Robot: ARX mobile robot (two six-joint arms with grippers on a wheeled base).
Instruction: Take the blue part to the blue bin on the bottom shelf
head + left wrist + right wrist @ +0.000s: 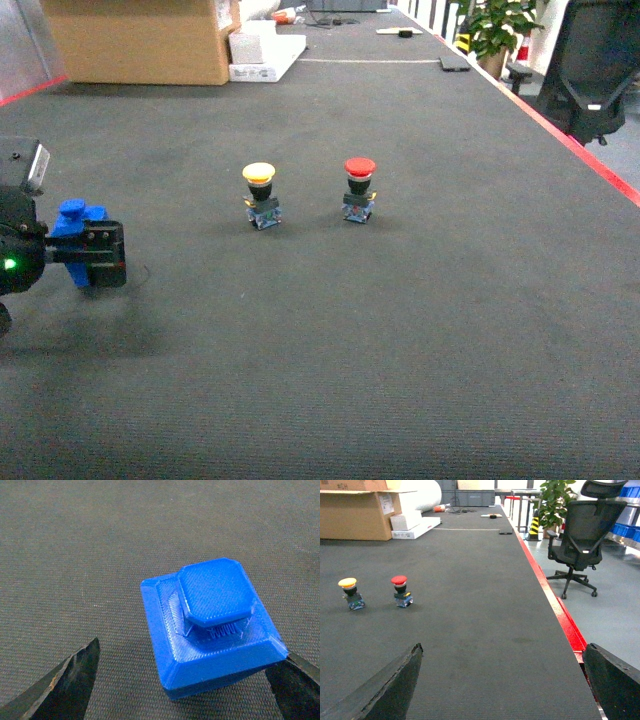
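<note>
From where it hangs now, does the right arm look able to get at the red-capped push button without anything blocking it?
Probably yes. In the right wrist view the right gripper is open and empty, and only bare dark mat lies between it and the red-capped push button. The yellow-capped button stands apart to the side, not in the path.

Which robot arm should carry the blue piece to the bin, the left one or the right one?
Left, I think. The left gripper already has the blue part between its fingers. The right gripper is open and empty, with nothing blue near it. Blue bins on a shelf show at the upper right of the right wrist view.
</note>
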